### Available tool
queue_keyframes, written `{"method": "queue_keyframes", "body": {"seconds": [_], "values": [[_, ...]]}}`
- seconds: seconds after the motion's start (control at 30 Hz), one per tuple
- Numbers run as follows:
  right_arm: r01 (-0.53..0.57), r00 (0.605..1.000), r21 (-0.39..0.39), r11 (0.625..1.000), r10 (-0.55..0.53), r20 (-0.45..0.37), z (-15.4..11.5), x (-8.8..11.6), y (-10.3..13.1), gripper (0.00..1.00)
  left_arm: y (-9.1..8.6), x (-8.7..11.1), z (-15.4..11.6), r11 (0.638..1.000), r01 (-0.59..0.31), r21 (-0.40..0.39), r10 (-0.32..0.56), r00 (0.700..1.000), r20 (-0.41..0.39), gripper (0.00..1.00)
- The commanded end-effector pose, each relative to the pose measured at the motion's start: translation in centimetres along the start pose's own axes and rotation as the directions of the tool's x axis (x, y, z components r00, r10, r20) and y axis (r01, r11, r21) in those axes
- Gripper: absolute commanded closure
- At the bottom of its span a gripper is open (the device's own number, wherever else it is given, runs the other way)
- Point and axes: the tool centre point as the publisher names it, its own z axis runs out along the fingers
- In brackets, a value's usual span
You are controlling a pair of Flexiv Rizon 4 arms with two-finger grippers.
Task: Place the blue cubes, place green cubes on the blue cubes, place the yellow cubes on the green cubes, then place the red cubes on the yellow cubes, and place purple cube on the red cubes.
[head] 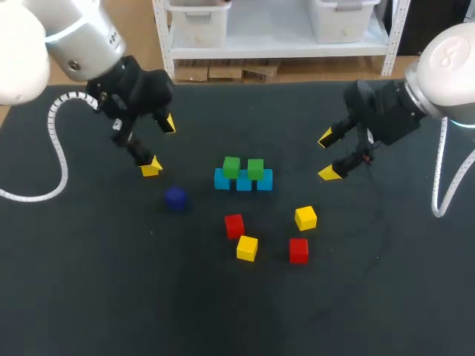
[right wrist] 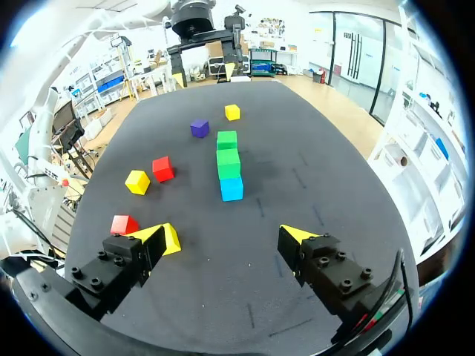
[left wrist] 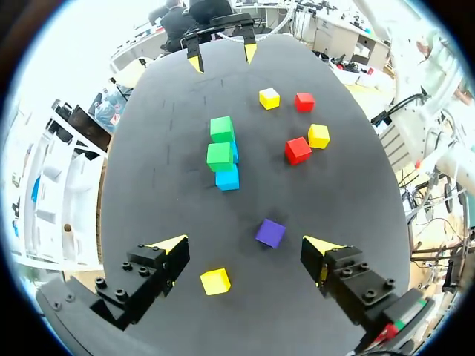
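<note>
Three blue cubes [head: 244, 182] lie in a row at mid-table, with two green cubes [head: 231, 167] [head: 255, 169] stacked on them. A purple cube [head: 175, 197] sits to their left. In front lie two red cubes [head: 234, 225] [head: 298, 250] and two yellow cubes [head: 306, 218] [head: 247, 248]. A third yellow cube [left wrist: 215, 281] rests on the table below my left gripper [left wrist: 245, 248], between its open fingers and untouched. The purple cube [left wrist: 270, 232] is just ahead of that gripper. My right gripper [head: 327, 155] hovers open and empty to the right of the stack [right wrist: 228, 162].
The black mat [head: 89, 282] covers the whole table. My left gripper [head: 159, 145] is at the back left. White cables hang from both arms at the table's sides.
</note>
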Motion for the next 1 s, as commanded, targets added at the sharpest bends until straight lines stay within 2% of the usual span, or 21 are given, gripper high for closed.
{"method": "queue_keyframes", "body": {"seconds": [0.03,0.23,0.4,0.63,1.0], "values": [[0.001,1.000,-0.001,1.000,-0.001,0.003,0.0,0.0,0.0,0.00,-0.2,0.1,0.0,1.000,-0.002,-0.005,0.002,1.000,0.003,0.00],[0.024,0.999,0.016,1.000,-0.024,0.031,-0.1,0.1,0.4,0.00,-0.2,0.1,0.0,1.000,-0.002,-0.005,0.002,1.000,0.003,0.00],[0.026,1.000,0.054,0.998,-0.027,0.007,-0.5,-0.3,1.5,0.00,-0.2,0.1,0.0,1.000,-0.002,-0.005,0.002,1.000,0.003,0.00],[0.028,1.000,0.109,0.994,-0.028,-0.003,-0.3,-1.4,4.6,0.00,-0.2,0.1,0.0,1.000,-0.002,-0.005,0.002,1.000,0.003,0.00],[-0.071,0.994,0.126,0.990,0.060,0.089,2.1,-2.6,9.4,0.00,-0.2,0.1,0.0,1.000,-0.002,-0.005,0.002,1.000,0.003,0.00]]}}
